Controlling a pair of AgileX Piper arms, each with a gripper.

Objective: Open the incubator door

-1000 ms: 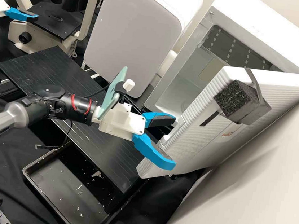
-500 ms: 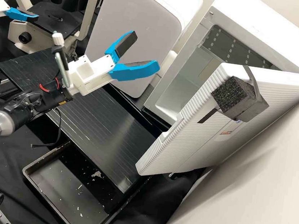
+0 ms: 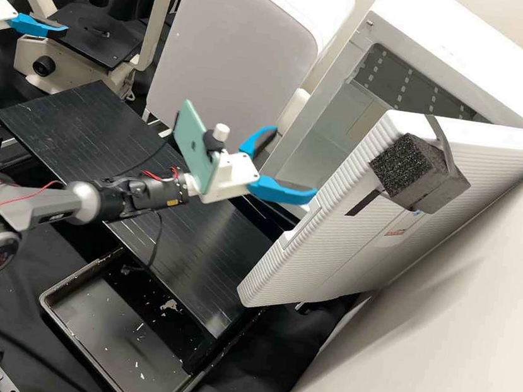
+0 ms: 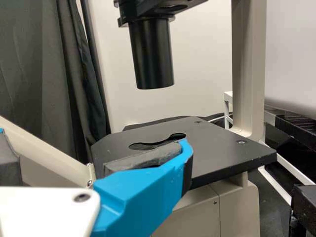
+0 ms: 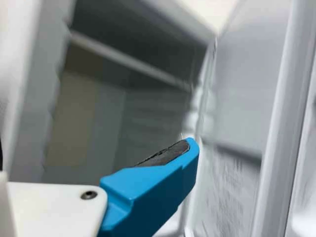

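Incubator door (image 3: pixel 344 250) stands ajar; right gripper (image 3: pixel 295 164) gapes empty by its free edge (image 3: pixel 352 170), likely to push wider. Left gripper (image 3: pixel 43 2) gapes too, empty.

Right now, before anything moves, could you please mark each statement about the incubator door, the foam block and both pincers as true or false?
1. The incubator door stands open. True.
2. The right pincer is closed. False: its fingers are spread apart.
3. The left pincer is beside the microscope. True.
4. The dark foam block is on the door's inner side. False: it is on the outer side.
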